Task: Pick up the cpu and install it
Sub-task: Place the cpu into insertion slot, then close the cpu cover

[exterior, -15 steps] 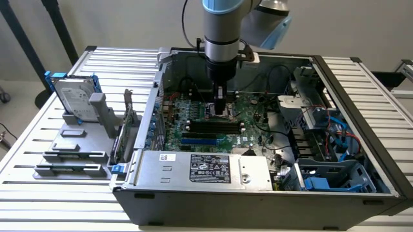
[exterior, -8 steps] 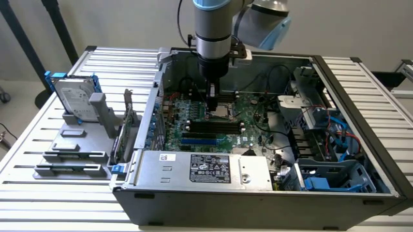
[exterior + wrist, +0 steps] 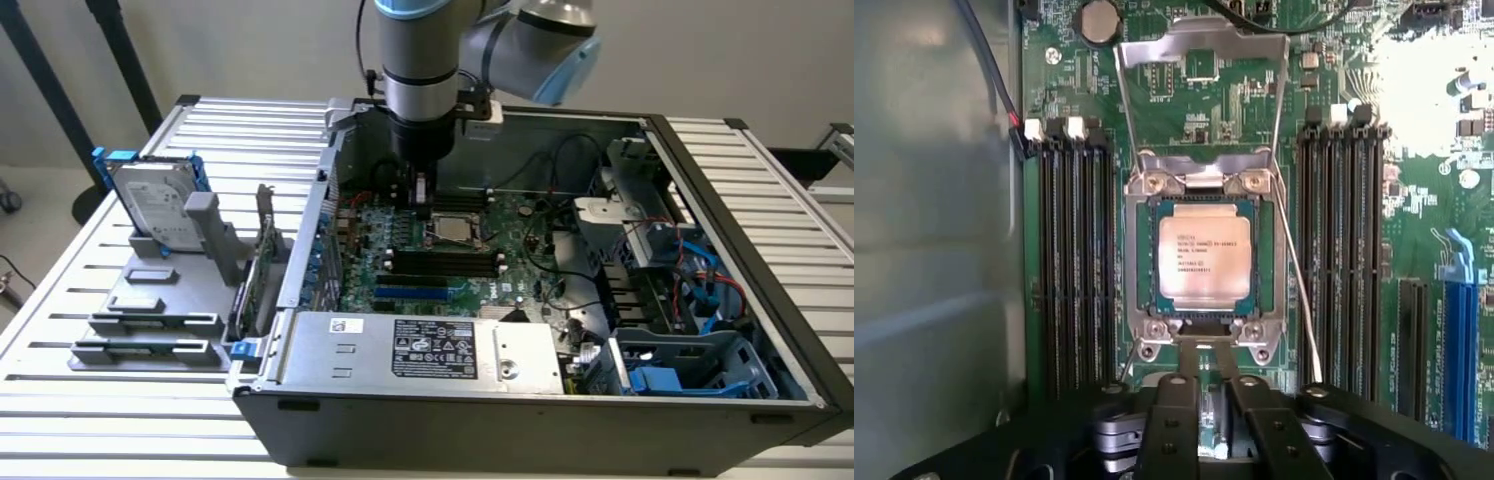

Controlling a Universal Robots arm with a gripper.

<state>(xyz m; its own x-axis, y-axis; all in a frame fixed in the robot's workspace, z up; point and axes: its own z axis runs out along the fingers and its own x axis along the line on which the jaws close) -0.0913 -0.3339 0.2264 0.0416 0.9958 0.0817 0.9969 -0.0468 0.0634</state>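
Observation:
The cpu (image 3: 1204, 262), a small square chip with a pale silver top, lies flat in the motherboard socket (image 3: 1139, 300). The socket's metal load plate (image 3: 1199, 60) is swung up and open behind it. My gripper (image 3: 1206, 352) hangs just above the socket's edge, beside the cpu and not touching it. Its two dark fingers (image 3: 1172, 420) stand close together with only a narrow slit between them, and nothing shows in that slit. From the exterior view, the gripper (image 3: 424, 205) reaches down into the open computer case, right next to the cpu (image 3: 454, 229).
Memory slots (image 3: 1069, 260) flank the socket on both sides. The case wall (image 3: 315, 215) rises close on the exterior view's left. A power supply (image 3: 414, 348) and a drive cage (image 3: 667, 250) fill the case. A hard drive (image 3: 154, 205) stands on a grey fixture outside.

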